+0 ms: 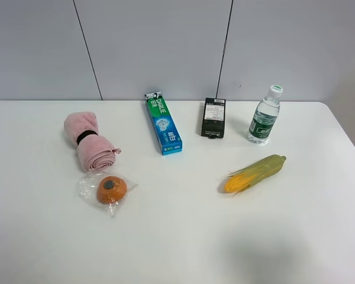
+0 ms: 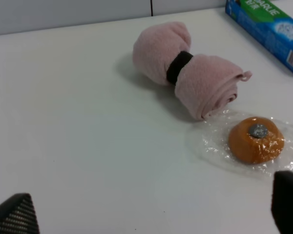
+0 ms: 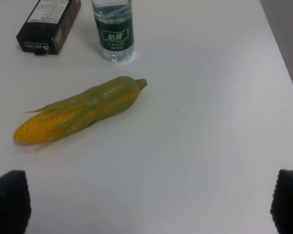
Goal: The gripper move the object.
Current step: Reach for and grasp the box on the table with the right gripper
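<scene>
Six things lie on your white table (image 1: 177, 242), one of each kind: one black box (image 1: 213, 118), one blue-green toothpaste box (image 1: 163, 123), one water bottle (image 1: 264, 116), one corn cob (image 1: 255, 173), one rolled pink towel (image 1: 89, 142) and one orange round thing (image 1: 112, 189) sealed in clear wrap.

The black box is the one you are to move. It lies flat at the far side of the table with its white label up, between the toothpaste box and the water bottle. It touches neither. The bottle stands upright just beside it.

The corn cob lies closer to the front, well apart from the black box, with its yellow end toward the left and its green tip toward the right.

One black band (image 1: 86, 136) circles the towel's middle. The orange round thing lies just beside the towel's near end; you cannot tell whether its wrap touches the towel.

You have two grippers, and both are spread wide and hold nothing. The left gripper (image 2: 151, 209) hovers over bare table near the towel and the orange round thing. The right gripper (image 3: 146, 202) hovers over bare table near the corn cob, with the black box and the bottle beyond it.
</scene>
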